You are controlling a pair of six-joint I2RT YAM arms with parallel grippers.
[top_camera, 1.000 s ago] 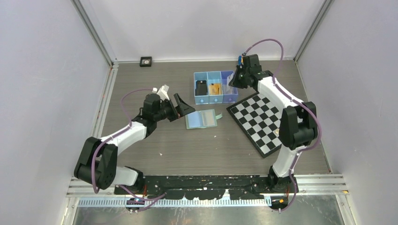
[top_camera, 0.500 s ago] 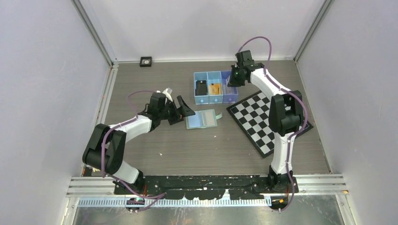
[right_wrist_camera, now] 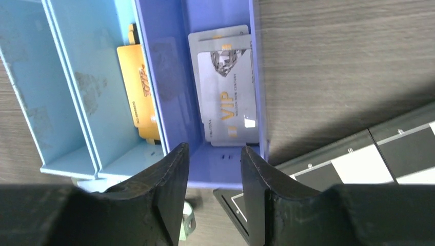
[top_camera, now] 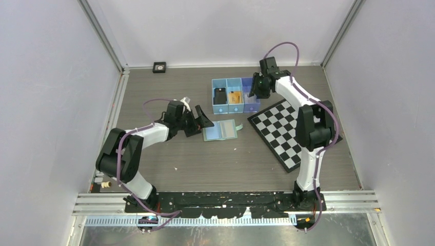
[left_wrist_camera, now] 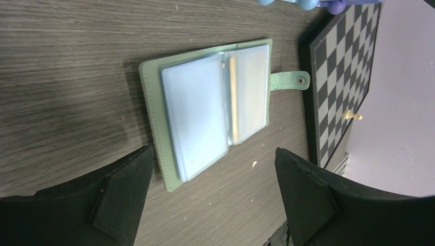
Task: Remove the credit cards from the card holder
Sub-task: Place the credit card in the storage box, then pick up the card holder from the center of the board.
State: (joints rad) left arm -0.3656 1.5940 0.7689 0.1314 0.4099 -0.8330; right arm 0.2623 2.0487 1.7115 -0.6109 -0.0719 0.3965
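Note:
The sage-green card holder (top_camera: 219, 130) lies open on the table, pale blue-grey sleeves up; in the left wrist view (left_wrist_camera: 150, 102) a thin yellowish strip shows at its fold. My left gripper (top_camera: 200, 120) is open and empty beside its left edge, above the table (left_wrist_camera: 213, 179). A black card (top_camera: 220, 95), a gold-orange card (top_camera: 235, 97) and pale grey-white cards (right_wrist_camera: 228, 97) lie in the blue tray (top_camera: 229, 108). My right gripper (top_camera: 254, 93) is open and empty over the purple compartment's near end (right_wrist_camera: 214, 166). The gold-orange card (right_wrist_camera: 137, 92) lies in the compartment alongside.
A chessboard (top_camera: 287, 130) lies right of the tray, its corner close to the purple compartment (right_wrist_camera: 354, 169). A small pale chess piece (left_wrist_camera: 351, 116) stands on it. A small black object (top_camera: 159, 66) sits at the back wall. Enclosure walls stand on three sides.
My right wrist has turned and shifted slightly above the tray's right compartment. My left arm's elbow has swung inward while its gripper stayed by the card holder.

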